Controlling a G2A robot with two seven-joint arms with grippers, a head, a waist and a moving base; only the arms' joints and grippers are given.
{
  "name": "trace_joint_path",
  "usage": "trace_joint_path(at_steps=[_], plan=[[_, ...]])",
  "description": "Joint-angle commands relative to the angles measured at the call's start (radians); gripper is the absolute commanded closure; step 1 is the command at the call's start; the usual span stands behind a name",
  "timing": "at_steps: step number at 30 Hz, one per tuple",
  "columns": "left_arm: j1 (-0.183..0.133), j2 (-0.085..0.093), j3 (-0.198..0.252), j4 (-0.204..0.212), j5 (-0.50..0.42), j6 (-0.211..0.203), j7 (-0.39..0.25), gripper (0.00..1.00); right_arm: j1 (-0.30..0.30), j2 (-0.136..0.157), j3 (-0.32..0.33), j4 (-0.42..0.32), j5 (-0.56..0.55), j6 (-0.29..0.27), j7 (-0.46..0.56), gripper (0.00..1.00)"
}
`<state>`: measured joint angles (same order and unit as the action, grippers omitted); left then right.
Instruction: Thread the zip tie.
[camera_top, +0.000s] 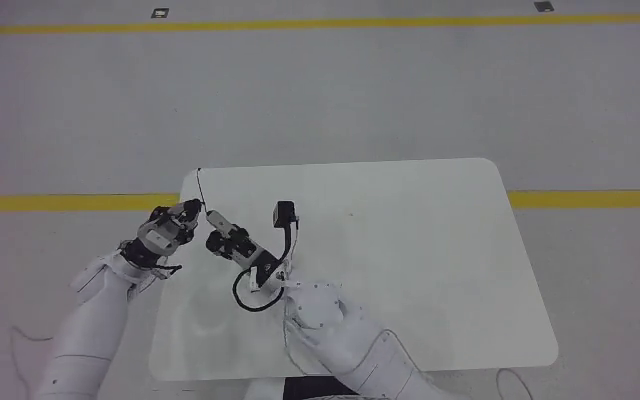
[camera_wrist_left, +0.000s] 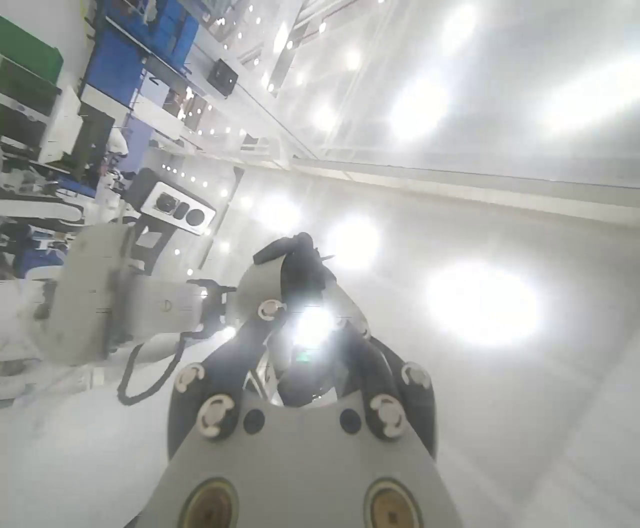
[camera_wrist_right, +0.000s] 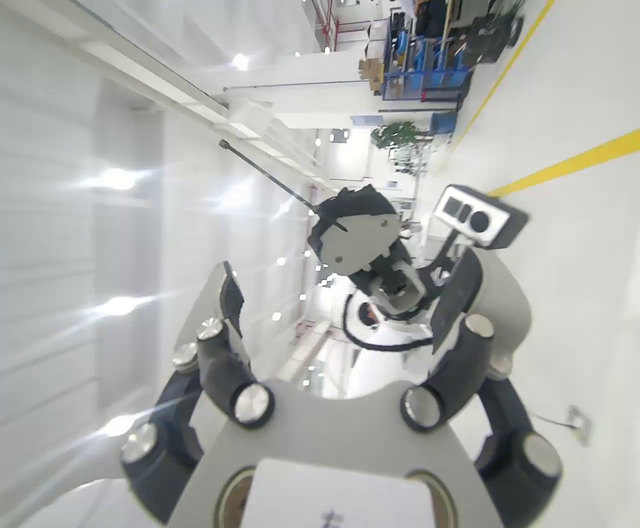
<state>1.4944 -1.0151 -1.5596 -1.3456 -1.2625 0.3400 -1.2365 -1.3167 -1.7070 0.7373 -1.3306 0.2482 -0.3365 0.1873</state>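
Black zip tie (camera_wrist_right: 270, 177) sat clamped in the left pincer (camera_top: 193, 210), right pincer (camera_top: 214, 241) gaping, so the skinny tail could've slipped a grab.

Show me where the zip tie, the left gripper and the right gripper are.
zip tie (camera_wrist_right: 270, 176), right wrist view, middle of the strap.
left gripper (camera_wrist_left: 301, 249), left wrist view, its closed fingertips.
right gripper (camera_top: 214, 230), top view, the gap between its open fingertips.
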Motion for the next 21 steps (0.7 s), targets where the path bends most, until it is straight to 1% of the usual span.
trace_joint_path(at_steps=[1,6,7,9,11,16,17,18,19,20,21], plan=[[-0.003,0.002,0.004,0.002,0.001,0.000,-0.002,1.00,0.002,0.000,0.002,0.002,0.039,-0.001,0.011,0.00],[-0.003,0.002,0.004,0.002,0.001,0.000,-0.002,1.00,0.002,0.000,0.002,0.002,0.039,-0.001,0.011,0.00],[-0.003,0.002,0.004,0.002,0.001,0.000,-0.002,1.00,-0.012,-0.002,0.006,-0.006,0.084,0.004,0.003,0.00],[-0.003,0.002,0.004,0.002,0.001,0.000,-0.002,1.00,-0.012,-0.003,0.010,-0.008,0.108,0.014,0.005,0.00],[-0.003,0.002,0.004,0.002,0.001,0.000,-0.002,1.00,-0.016,-0.005,0.012,-0.009,0.187,0.002,0.012,0.00],[-0.003,0.002,0.004,0.002,0.001,0.000,-0.002,1.00,-0.003,-0.012,0.017,0.003,0.266,-0.004,0.034,0.00],[-0.003,0.002,0.004,0.002,0.001,0.000,-0.002,1.00,-0.002,-0.014,0.019,0.006,0.279,-0.004,0.040,0.08],[-0.003,0.002,0.004,0.002,0.001,0.000,-0.002,1.00,0.000,-0.015,0.021,0.010,0.288,-0.004,0.043,0.23],[-0.003,0.002,0.004,0.002,0.001,0.000,-0.002,1.00,0.003,-0.017,0.021,0.015,0.291,-0.004,0.046,0.44],[-0.003,0.002,0.004,0.002,0.001,0.000,-0.002,1.00,0.006,-0.019,0.022,0.020,0.296,-0.004,0.047,0.51],[-0.003,0.002,0.004,0.002,0.001,0.000,-0.002,1.00,0.009,-0.020,0.021,0.026,0.301,-0.004,0.048,0.53]])
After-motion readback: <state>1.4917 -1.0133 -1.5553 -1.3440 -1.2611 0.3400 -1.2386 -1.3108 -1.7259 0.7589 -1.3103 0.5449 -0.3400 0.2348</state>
